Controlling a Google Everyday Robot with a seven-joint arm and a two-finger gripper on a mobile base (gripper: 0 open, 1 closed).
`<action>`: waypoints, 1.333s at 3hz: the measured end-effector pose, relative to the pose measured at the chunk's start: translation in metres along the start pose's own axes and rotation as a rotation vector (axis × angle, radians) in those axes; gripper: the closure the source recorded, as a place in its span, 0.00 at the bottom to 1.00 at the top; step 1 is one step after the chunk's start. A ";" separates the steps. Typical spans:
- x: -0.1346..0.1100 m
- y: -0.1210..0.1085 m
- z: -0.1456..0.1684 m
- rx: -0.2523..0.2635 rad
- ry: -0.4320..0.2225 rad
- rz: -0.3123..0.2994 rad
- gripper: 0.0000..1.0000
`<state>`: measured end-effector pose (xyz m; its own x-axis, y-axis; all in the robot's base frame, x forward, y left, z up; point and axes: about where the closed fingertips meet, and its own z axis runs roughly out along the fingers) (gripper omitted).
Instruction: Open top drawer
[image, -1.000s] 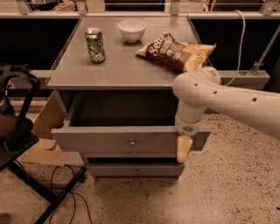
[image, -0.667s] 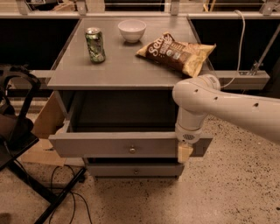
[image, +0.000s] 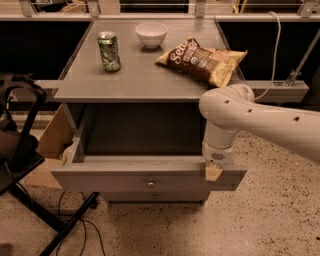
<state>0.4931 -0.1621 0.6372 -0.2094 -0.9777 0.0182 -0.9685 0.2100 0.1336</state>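
Grey top drawer (image: 115, 179) stands pulled well out toward the near side of the cabinet (image: 145, 82), with its shallow inside open to view and its small round knob (image: 150, 184) at the centre of the front. From the right a white arm (image: 260, 120) reaches in, and the gripper (image: 213, 172) hangs at the right part of the drawer's front, its tan tip against the upper edge of the panel. Whether the claw is spread or pressed together cannot be told. A lower drawer (image: 156, 195) sits closed beneath. On the cabinet lie a green can (image: 109, 51) at the left, a white bowl (image: 151, 34) at the far side and a chip bag (image: 202, 60) at the right
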 end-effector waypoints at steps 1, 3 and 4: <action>0.004 0.016 -0.004 -0.028 -0.001 0.002 1.00; 0.027 0.050 -0.001 -0.072 0.002 0.032 1.00; 0.033 0.070 0.001 -0.091 -0.008 0.040 1.00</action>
<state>0.4185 -0.1795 0.6466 -0.2490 -0.9683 0.0175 -0.9432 0.2466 0.2228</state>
